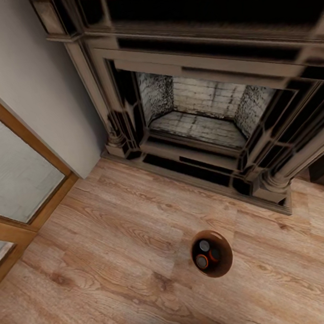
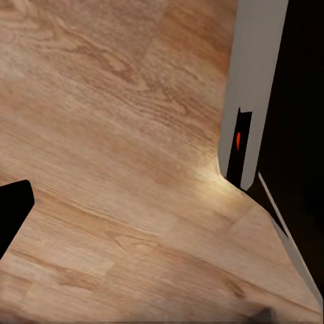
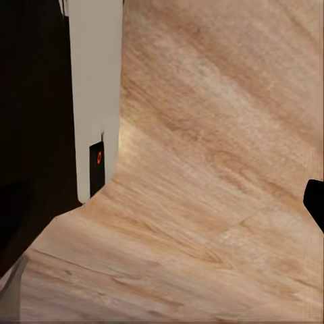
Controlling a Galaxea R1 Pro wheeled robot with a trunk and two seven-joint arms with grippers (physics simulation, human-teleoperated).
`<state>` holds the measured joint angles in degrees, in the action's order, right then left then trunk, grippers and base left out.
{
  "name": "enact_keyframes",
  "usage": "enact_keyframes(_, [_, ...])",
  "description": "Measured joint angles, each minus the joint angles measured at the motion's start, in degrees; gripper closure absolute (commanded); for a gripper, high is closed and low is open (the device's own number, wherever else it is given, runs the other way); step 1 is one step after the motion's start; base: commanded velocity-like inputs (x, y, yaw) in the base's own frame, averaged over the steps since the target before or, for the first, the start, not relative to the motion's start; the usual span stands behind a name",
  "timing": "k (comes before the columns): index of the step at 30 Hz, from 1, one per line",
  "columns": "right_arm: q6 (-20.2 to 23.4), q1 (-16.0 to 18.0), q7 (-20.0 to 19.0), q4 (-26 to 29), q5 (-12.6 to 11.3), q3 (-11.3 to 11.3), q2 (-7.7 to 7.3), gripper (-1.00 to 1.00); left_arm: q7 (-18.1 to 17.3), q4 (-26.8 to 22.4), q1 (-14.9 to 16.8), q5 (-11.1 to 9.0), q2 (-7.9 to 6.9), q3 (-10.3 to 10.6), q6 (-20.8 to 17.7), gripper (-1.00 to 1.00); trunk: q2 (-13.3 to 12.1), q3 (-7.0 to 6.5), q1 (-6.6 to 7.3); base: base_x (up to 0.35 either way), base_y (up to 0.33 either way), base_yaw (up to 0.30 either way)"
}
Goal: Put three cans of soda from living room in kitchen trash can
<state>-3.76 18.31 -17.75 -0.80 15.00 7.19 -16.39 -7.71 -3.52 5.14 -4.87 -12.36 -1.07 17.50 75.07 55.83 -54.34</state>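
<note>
The tash can (image 1: 214,271), round with a brown inside, stands on the wood floor in front of the fireplace in the head view. Inside it are the cans of soda (image 1: 206,253), upright, with silvery tops and orange rims showing; one looks darker. No gripper is near it. In the left wrist view a single dark fingertip (image 2: 13,212) shows at the picture's edge over bare floor. The right wrist view likewise has one dark fingertip (image 3: 316,202) at its edge. Nothing lies between the fingers of either gripper.
A dark wood fireplace surround (image 1: 124,110) with a pale brick firebox (image 1: 201,110) fills the far side. A wood-framed glass door (image 1: 9,173) stands at the left beside a grey wall. A white and black part of my own body (image 2: 253,88) (image 3: 94,94) rises beside each wrist.
</note>
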Motion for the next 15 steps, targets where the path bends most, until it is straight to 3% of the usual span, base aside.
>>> enact_keyframes(15, [-4.25,-2.24,0.09,-1.52,-0.16,0.05,0.44,-1.0,-0.02,0.03,-3.87,0.07,0.12,0.15,2.98,-1.0,-6.02,-2.69,3.29,0.0,0.0,0.0])
